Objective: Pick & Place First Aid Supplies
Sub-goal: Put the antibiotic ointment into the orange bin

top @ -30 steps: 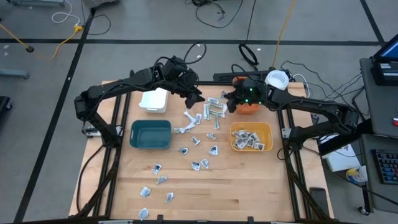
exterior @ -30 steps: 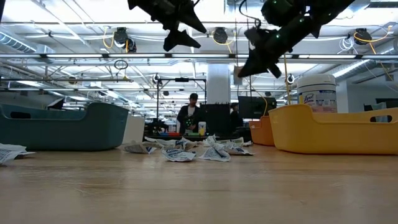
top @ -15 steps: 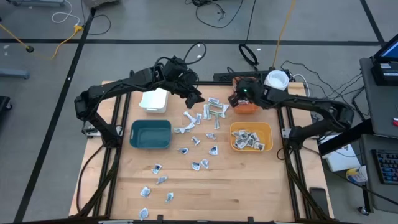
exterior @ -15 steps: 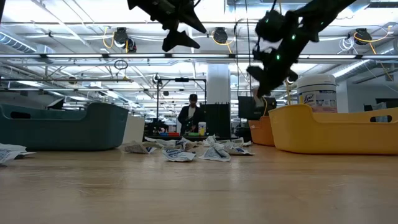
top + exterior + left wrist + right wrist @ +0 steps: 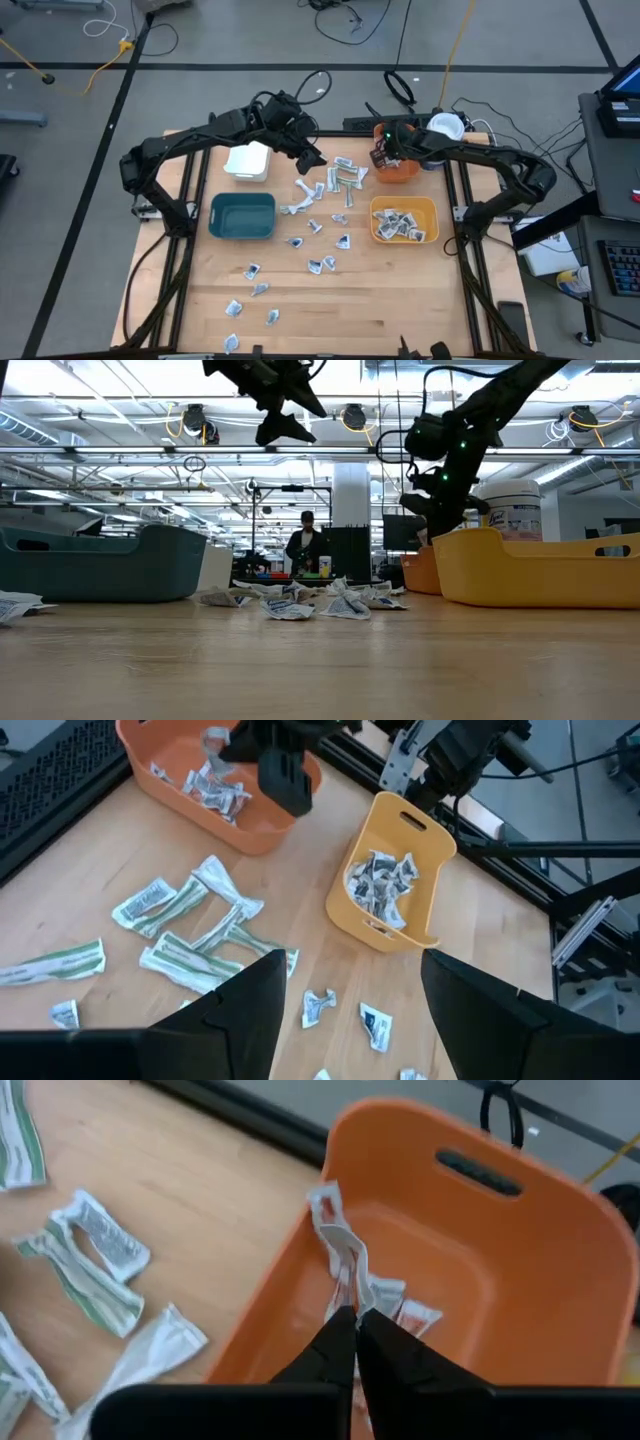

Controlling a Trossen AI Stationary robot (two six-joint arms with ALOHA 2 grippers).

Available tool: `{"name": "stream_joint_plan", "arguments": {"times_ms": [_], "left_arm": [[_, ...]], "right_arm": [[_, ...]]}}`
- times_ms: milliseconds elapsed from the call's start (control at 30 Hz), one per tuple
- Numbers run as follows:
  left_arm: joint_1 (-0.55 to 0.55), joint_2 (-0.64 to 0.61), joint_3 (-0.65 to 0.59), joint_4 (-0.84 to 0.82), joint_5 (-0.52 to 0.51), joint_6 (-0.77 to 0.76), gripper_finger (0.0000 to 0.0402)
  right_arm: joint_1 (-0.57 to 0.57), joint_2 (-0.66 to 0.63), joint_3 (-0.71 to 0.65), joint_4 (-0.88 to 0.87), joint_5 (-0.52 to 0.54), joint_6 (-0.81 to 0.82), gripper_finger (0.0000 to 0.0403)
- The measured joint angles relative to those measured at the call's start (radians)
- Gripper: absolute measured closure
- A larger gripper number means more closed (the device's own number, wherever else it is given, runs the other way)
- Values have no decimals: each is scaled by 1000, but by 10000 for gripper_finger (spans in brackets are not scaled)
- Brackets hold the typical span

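Note:
The first aid supplies are small white-grey packets [image 5: 318,225] scattered over the wooden table, with longer wrapped strips [image 5: 343,175] piled near the far edge. More packets lie in the orange bin [image 5: 400,172] and in the yellow bin [image 5: 405,222]. My right gripper [image 5: 355,1320] hangs over the orange bin [image 5: 520,1270], shut on one white wrapped strip. My left gripper [image 5: 350,970] is open and holds nothing. It hovers high above the table beside the white bin [image 5: 248,162], left of the strip pile. My right gripper pinches a narrow white wrapped strip by one end [image 5: 348,1292] between its two fingertips. The fingers come from above, slanting down toward the orange bin. The strip is lifted clear of the table. Its crumpled free end [image 5: 325,1202] sticks out past the fingertips over the bin's inside.
A teal bin [image 5: 243,216] stands left of the scattered packets. A round white-lidded tub [image 5: 445,127] stands behind the orange bin at the far right corner. More packets [image 5: 250,290] lie toward the near edge. A person [image 5: 303,545] stands far off in the room behind.
My right gripper, shut the whole time, has carried the strip from above the strip pile toward the table's right and far edge. It has come down lower over the orange bin.

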Motion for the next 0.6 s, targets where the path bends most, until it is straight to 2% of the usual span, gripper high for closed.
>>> {"name": "stream_joint_plan", "arguments": {"times_ms": [200, 300, 433, 600], "left_arm": [[1, 0, 0, -39, -3, 0, 163], [2, 0, 0, -44, -44, -17, 163], [2, 0, 0, -75, -225, 4, 163], [4, 0, 0, -105, -408, 58, 163]], "right_arm": [[-3, 0, 22, -3, 0, -33, 327], [-3, 0, 23, 9, 0, -47, 287], [-1, -3, 23, 36, -9, -65, 241], [-1, -7, 23, 73, -124, -117, 204]]}}
